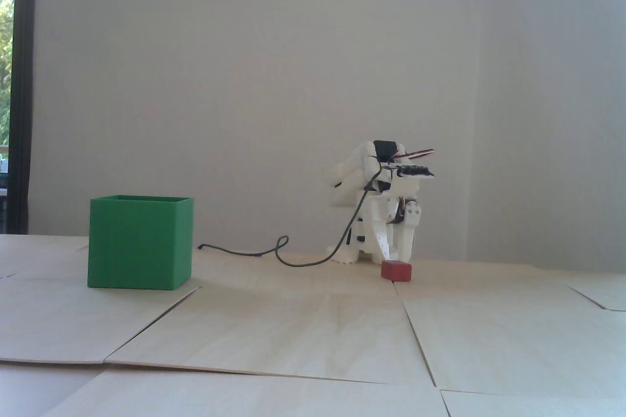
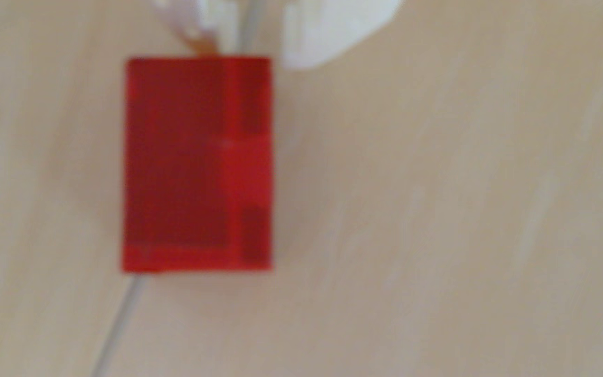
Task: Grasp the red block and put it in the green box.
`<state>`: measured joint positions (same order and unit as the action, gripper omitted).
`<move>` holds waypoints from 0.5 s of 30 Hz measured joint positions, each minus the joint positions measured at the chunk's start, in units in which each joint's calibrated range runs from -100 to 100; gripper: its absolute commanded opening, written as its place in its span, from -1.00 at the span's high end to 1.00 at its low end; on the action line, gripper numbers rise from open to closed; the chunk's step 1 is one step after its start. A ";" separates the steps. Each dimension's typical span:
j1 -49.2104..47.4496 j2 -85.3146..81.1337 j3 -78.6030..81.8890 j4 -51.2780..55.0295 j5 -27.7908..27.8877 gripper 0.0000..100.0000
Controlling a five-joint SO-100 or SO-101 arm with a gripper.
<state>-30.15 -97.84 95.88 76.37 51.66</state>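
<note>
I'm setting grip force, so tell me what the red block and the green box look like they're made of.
The red block: probably solid plastic, matte, with flat faces and little glare; the wrist view is too blurred for finer texture. The green box: likely thin plastic, perhaps printed, matte, with thin walls showing at its open rim.

dark-red block (image 2: 198, 163), bright-green box (image 1: 139, 243) — white arm (image 1: 376, 202), pale wood table (image 1: 313, 339)

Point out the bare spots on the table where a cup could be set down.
Free: the wooden table in front of the green box and red block, and the right side past the block. Crowded: the strip between box and arm, crossed by the dark cable.
</note>
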 measured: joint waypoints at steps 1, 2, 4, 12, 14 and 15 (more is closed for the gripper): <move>-0.08 0.00 -1.16 1.08 0.05 0.85; -0.23 -0.25 -2.95 3.08 0.05 0.78; -0.31 -0.08 -6.54 6.16 0.00 0.63; -0.46 -0.42 -17.91 13.73 0.00 0.35; -0.38 -0.42 -20.77 14.98 0.10 0.34; -0.38 -0.42 -21.75 15.14 0.10 0.34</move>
<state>-30.53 -98.26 74.13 91.51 51.76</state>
